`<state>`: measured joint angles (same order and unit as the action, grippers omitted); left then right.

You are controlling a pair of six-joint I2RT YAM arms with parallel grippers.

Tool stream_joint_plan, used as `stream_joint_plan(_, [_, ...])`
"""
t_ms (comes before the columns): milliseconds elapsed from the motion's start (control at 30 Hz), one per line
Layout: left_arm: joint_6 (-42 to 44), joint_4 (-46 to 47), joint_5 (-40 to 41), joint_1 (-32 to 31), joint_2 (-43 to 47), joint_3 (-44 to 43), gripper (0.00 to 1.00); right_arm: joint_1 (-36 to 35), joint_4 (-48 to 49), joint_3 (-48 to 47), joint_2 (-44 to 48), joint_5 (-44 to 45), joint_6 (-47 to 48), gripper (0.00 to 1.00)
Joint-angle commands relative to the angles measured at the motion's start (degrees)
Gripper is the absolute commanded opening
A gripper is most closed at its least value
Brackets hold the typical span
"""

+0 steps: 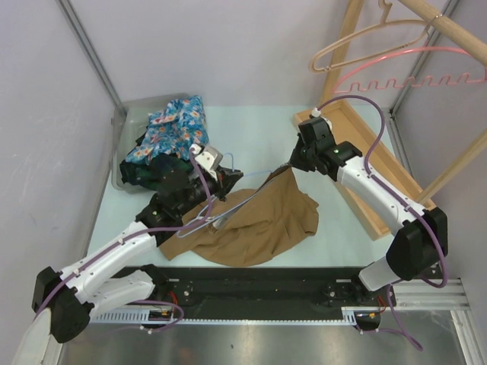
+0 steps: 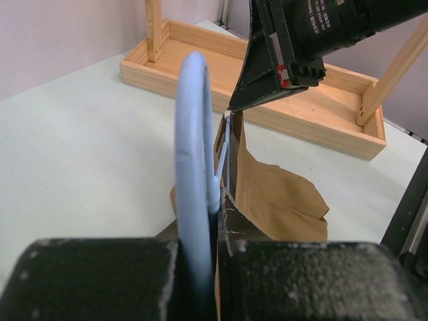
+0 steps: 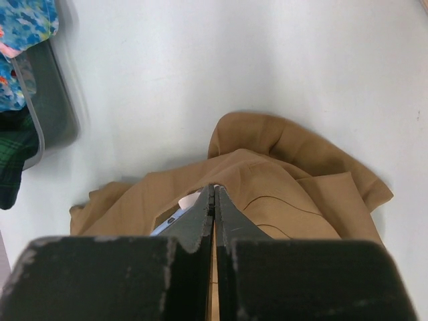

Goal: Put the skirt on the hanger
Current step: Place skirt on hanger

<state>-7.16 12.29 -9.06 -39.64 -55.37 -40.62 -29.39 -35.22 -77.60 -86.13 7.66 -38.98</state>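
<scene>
Left gripper point(image 2: 215, 214) clenched on pale-blue hanger point(image 2: 192, 134) hook, steadying it; right gripper point(image 3: 214, 194) pinched shut on tan skirt point(image 1: 262, 224) edge, apparently to draw it over the hanger arm; skirt heaped mid-bench point(image 1: 266, 129), toward near edge.

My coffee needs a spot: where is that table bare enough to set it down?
The far middle of the table is bare, between the clothes bin and the wooden rack base. A smaller patch lies between the tan skirt and that base. The near centre is crowded with the skirt and blue hanger.
</scene>
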Motion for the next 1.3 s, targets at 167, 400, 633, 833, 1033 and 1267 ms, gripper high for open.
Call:
stream_joint_plan(167, [-1.46, 3.61, 1.59, -0.26, 2.64, 0.54, 0.0, 1.0, 1.39, -2.38, 2.1, 1.83, -1.62, 0.0])
stream_joint_plan(400, [-1.72, 3.61, 2.03, -0.27, 3.17, 0.98, 0.0, 1.7, 0.95, -2.29, 1.93, 2.71, -2.68, 0.0])
stream_joint_plan(633, [-1.72, 3.7, 1.5, -0.26, 1.76, 0.63, 0.0, 2.4, 1.47, -2.29, 2.37, 2.97, -3.73, 0.0])
stream_joint_plan(833, [-1.98, 4.05, 0.27, -0.26, 0.71, 0.54, 0.0, 2.84, 2.96, -2.29, 2.54, 1.83, -4.43, 0.0])
stream_joint_plan(1033, [-2.86, 5.9, 0.0, -0.26, -0.35, 0.54, 0.0, 3.11, 3.85, -2.29, 2.19, 0.34, -4.35, 0.0])
stream_joint_plan(1267, [-4.27, 9.15, 1.59, -0.27, -1.84, 0.19, 0.0, 2.41, 3.67, -2.03, 1.49, -1.25, -4.0, 0.0])
